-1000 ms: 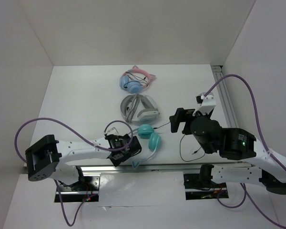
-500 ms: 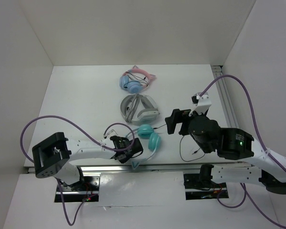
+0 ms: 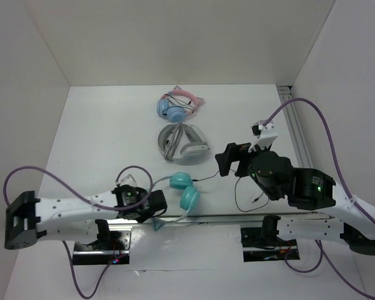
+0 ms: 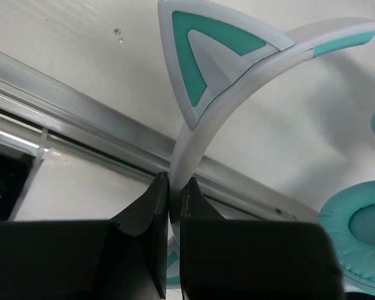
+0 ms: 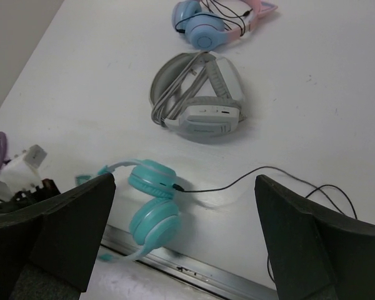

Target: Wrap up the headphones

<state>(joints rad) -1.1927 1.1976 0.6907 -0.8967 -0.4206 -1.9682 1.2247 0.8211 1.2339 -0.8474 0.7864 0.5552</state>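
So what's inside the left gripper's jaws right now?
The headphones' pale headband, pinched right beside one cat ear by the left gripper. Its continuation beneath the jaws is covered.

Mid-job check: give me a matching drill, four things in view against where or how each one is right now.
Things:
1. teal headphones
2. grey-white headphones
3. blue-and-pink headphones
4. right jaws

States:
A. farthest back on the table
B. open, holding nothing
C. headband pinched in the left jaws
D. lying between the other two pairs

Pairs: 1-C, 2-D, 3-A, 4-B
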